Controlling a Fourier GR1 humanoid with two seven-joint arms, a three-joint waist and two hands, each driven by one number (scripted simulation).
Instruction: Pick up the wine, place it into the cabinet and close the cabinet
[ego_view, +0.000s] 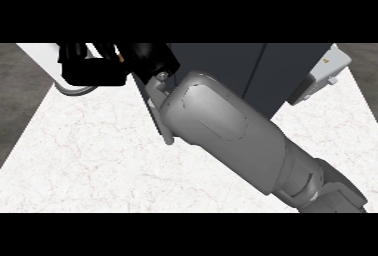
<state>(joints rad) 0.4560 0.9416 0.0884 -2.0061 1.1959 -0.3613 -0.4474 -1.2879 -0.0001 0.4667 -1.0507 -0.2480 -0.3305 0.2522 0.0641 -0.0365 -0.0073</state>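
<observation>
My right forearm (221, 130) runs from the lower right up to the upper left and fills the middle of the head view. Its black hand (96, 67) sits at the top left, just beyond the left edge of the dark cabinet (221, 65). A small brown spot (118, 58) shows at the hand; I cannot tell whether it is the wine. No bottle shows plainly. A narrow grey strip (159, 112), which looks like the edge of the cabinet door, runs down beside the forearm. The cabinet's inside is hidden.
A white appliance (325, 72) stands to the right of the cabinet. A pale rounded object (74, 89) peeks out under the hand at the left. The white marble counter (88, 160) spreads across the front and left.
</observation>
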